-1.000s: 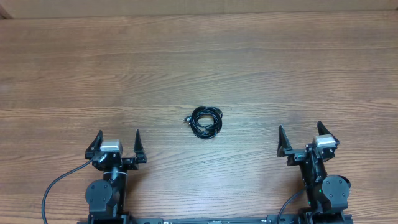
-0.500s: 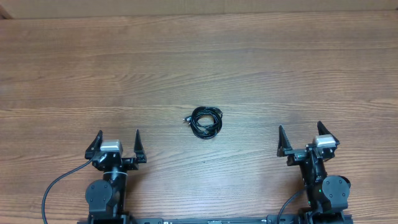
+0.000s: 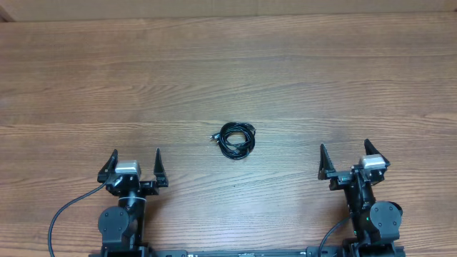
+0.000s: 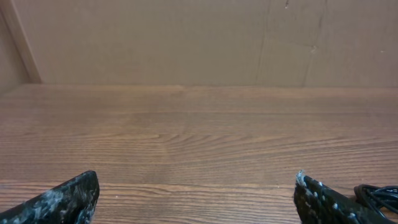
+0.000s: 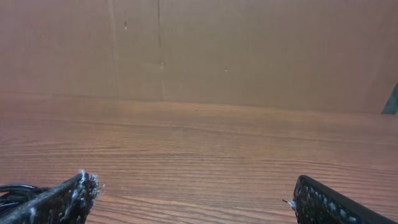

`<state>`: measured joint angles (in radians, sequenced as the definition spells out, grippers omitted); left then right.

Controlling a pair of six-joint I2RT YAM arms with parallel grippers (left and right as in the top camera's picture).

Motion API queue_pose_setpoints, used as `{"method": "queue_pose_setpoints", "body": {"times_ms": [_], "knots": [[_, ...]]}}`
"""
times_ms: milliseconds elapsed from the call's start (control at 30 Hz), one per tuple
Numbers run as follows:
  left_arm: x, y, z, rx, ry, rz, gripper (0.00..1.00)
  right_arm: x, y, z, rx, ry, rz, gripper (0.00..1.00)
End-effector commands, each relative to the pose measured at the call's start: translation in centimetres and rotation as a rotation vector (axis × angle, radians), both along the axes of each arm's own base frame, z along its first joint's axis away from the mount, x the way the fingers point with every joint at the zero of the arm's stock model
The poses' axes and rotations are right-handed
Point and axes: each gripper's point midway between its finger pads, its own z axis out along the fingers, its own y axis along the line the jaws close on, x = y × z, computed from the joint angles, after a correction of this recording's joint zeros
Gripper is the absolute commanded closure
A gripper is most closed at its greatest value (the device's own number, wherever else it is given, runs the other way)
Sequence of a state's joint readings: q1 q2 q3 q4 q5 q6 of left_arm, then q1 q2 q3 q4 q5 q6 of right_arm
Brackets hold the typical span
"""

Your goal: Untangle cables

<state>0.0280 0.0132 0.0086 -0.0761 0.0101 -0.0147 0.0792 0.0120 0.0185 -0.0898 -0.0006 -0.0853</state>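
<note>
**Coiled Cables Lie on Wood-Grain Worktop**

A small, tight coil of thin black cables (image 3: 236, 140) lies near the middle of the brown, wood-grained worktop (image 3: 228, 64). The left jaws and right jaws, black and pointed, stand wide and empty near the front edge, well apart from the coil.

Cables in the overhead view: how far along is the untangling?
Done: nothing; the cables lie in one tight coil on the table. In hand: nothing; the left gripper and right gripper stand open and empty, apart from the coil. Left: the whole job, from the first grasp on.
</note>
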Motion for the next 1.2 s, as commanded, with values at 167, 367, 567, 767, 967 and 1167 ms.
{"method": "queue_pose_setpoints", "body": {"times_ms": [167, 367, 567, 767, 967, 1167], "knots": [[0.0, 0.3, 0.0, 0.023, -0.004, 0.012, 0.01, 0.0, 0.0, -0.2, 0.003, -0.003, -0.001, 0.0], [0.0, 0.3, 0.0, 0.024, -0.004, 0.012, 0.01, 0.0, 0.1, 0.0, 0.004, -0.011, 0.005, 0.0], [0.0, 0.3, 0.0, 0.023, -0.006, 0.012, 0.01, -0.1, 0.8, -0.1, 0.01, -0.006, 0.046, 0.0], [-0.3, -3.8, 1.8, -0.255, -0.055, -0.215, 0.01, -2.5, 7.4, 0.5, 0.236, 0.046, 0.455, 0.0], [-1.3, -5.7, 6.4, -0.307, -0.189, -0.351, 0.01, -3.9, 9.3, 1.2, 0.438, 0.121, 0.583, 0.0], [-3.7, -6.1, 13.8, -0.288, -0.268, -0.379, 0.0, -5.1, 10.5, 1.8, 0.433, 0.118, 0.688, 0.0]]}}
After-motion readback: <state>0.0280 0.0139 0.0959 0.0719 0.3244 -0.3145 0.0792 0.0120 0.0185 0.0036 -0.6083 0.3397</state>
